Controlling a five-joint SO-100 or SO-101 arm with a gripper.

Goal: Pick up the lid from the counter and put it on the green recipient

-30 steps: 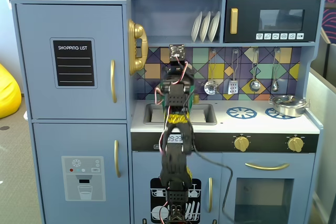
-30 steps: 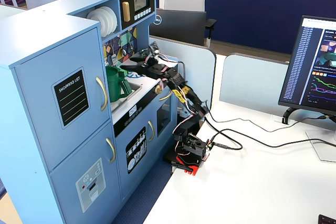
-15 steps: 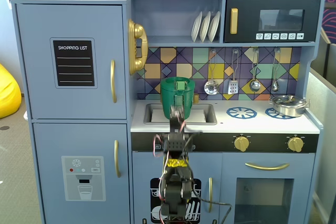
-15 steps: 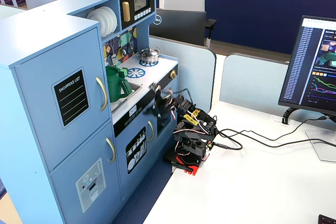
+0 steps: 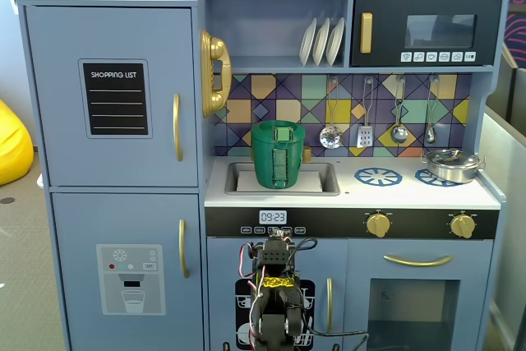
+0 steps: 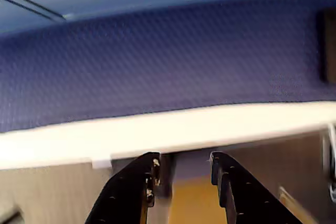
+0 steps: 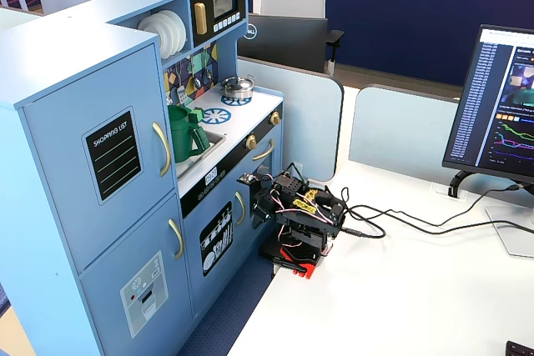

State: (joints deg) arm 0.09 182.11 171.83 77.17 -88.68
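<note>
The green recipient [image 5: 278,162] stands upright in the sink basin [image 5: 327,180] of the white counter [image 5: 411,195]; it also shows in the other fixed view [image 7: 185,135]. The lid [image 5: 279,131] appears to lie flat on the pot's mouth, with its small tab showing at the centre. No lid lies on the counter. My arm [image 5: 275,285] is folded low in front of the kitchen, well below the counter, on the white desk [image 7: 302,216]. In the wrist view my gripper [image 6: 184,162] is open and empty, facing the dark blue floor and the foot of the kitchen.
A silver pan [image 5: 450,163] sits on the right burner ring, with utensils hanging above it. Cables [image 7: 400,218] run from my arm's base across the desk towards a monitor [image 7: 501,106]. Grey desk dividers [image 7: 292,114] stand beside the kitchen.
</note>
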